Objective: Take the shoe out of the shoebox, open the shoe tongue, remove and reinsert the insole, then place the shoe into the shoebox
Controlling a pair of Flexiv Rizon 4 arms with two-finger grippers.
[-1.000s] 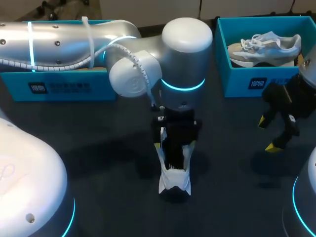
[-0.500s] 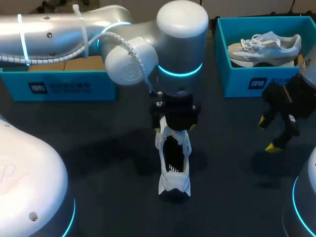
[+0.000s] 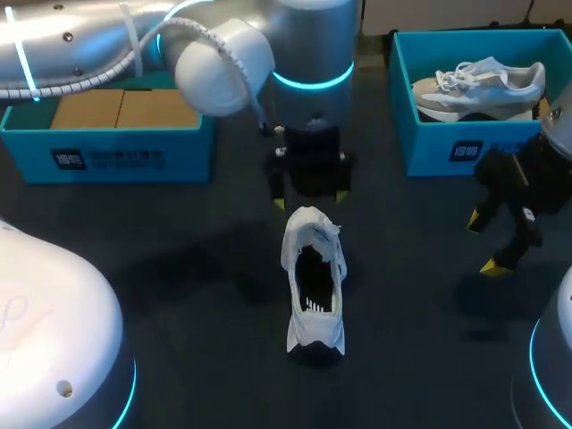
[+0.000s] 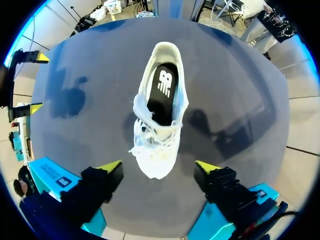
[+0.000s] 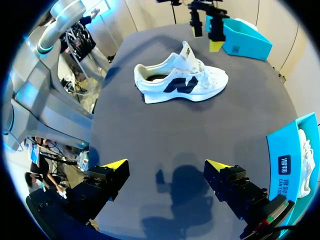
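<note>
White shoe [image 3: 314, 290] sits upright mid-table, outside both boxes, with the black insole [image 4: 162, 92] inside it. Left gripper [image 3: 311, 200] is at its 12 o'clock, just off the toe, fingers spread, empty. Right gripper [image 3: 485, 242] is at 3 o'clock, well apart, also spread and empty. Right shoebox [image 3: 429, 152] at 1 o'clock holds a second sneaker [image 3: 483, 85]. Left shoebox [image 3: 116, 159] at 10 o'clock holds brown cardboard [image 3: 121, 109].

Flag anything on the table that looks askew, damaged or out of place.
Nothing stands out. The white shoe stands upright on the table, tongue pulled open, black insole lying flat inside.
</note>
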